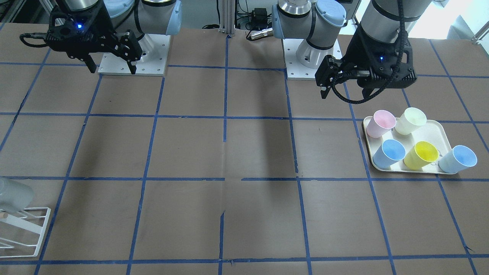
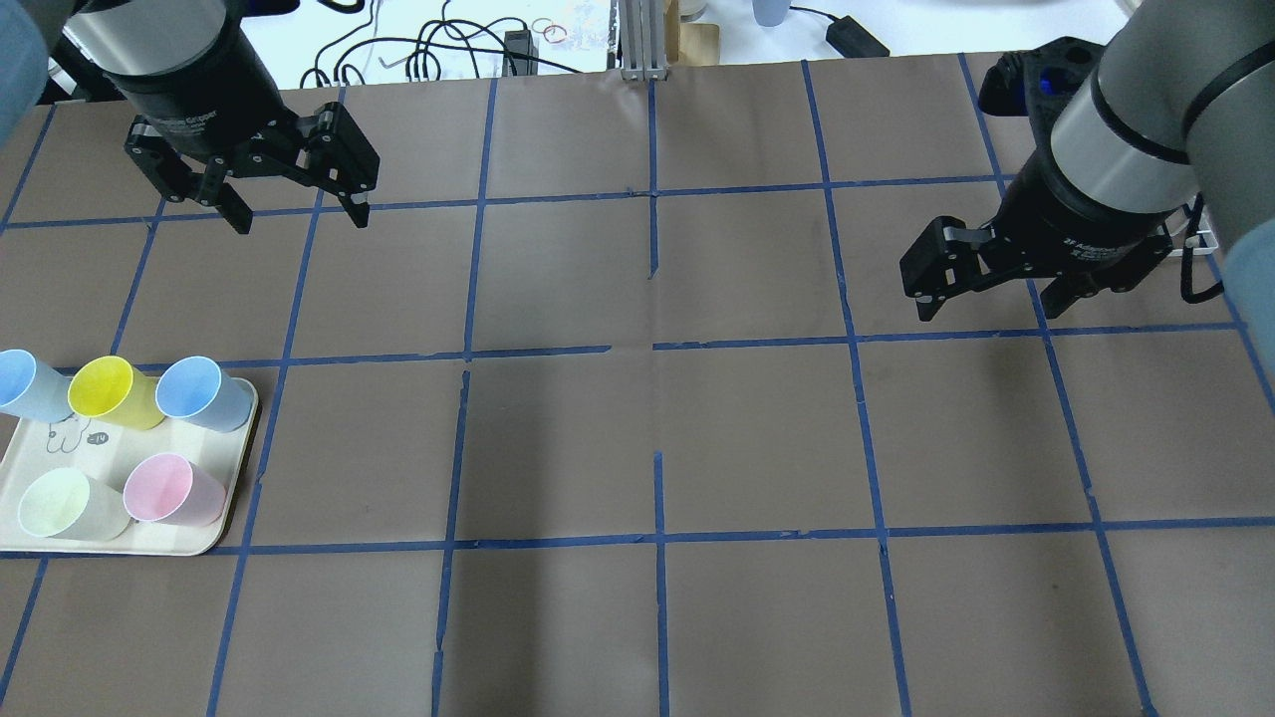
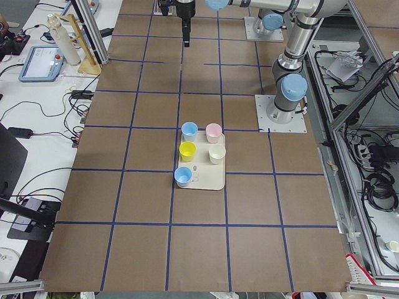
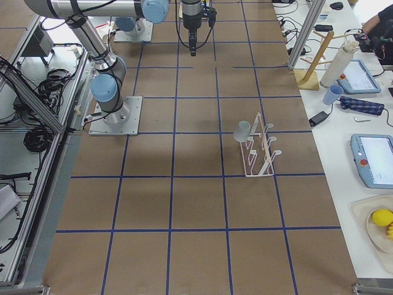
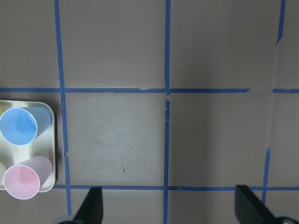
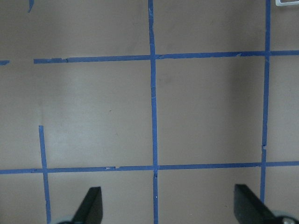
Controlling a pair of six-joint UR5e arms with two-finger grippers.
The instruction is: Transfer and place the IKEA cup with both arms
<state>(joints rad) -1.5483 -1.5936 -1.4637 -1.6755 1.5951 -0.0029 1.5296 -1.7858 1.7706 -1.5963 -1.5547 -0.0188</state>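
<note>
The pale grey IKEA cup (image 1: 13, 195) hangs tilted on a peg of a white wire rack (image 1: 26, 229) at the table edge on my right side. It also shows in the exterior right view (image 4: 242, 130). My right gripper (image 1: 112, 70) is open and empty, high above the table and well away from the rack; it also shows in the overhead view (image 2: 996, 304). My left gripper (image 2: 299, 214) is open and empty too, hovering beside the cup tray. Both wrist views show open fingers over bare table, the left one also the edge of the cup tray.
A cream tray (image 2: 60, 453) on my left side holds a pink cup (image 2: 169, 490), a cream-yellow cup (image 2: 65, 503), a yellow cup (image 2: 110, 391) and two pale blue cups (image 2: 199, 390). Blue tape lines grid the brown table.
</note>
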